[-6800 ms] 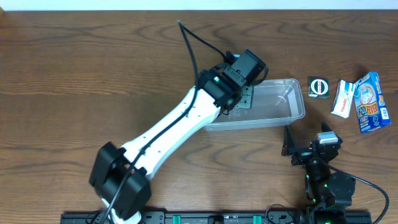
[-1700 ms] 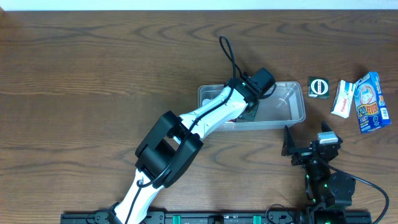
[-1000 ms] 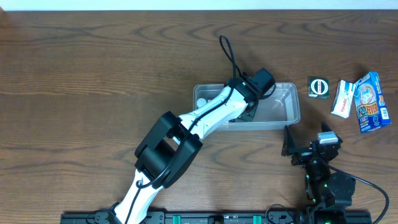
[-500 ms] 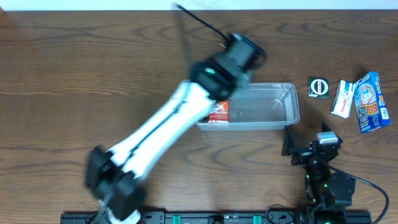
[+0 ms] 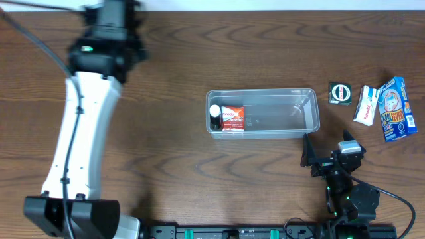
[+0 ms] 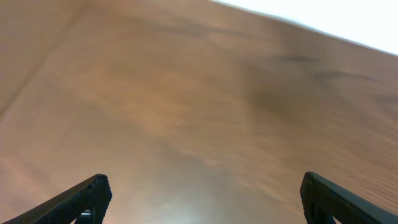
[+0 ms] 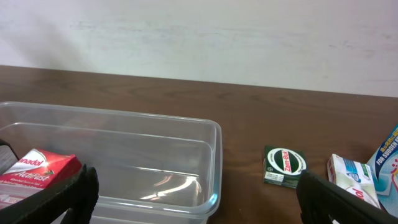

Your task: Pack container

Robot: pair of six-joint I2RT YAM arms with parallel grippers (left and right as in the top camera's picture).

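The clear container [image 5: 262, 91] sits in the middle of the tabletop [image 5: 199, 172], with a red box [image 5: 232, 117] and a small dark bottle [image 5: 215, 117] at its left end. Three small boxes [image 5: 366, 105] lie to its right. The left jaws, far off at the back left, and the right jaws, near the container's front, are wide open and hold nothing.

A dark brown wooden table [image 5: 199, 172] with bold, wavy grain spreads wide under soft, even light, and along its far edge rises a plain off-white wall [image 7: 199, 37], faintly scuffed.
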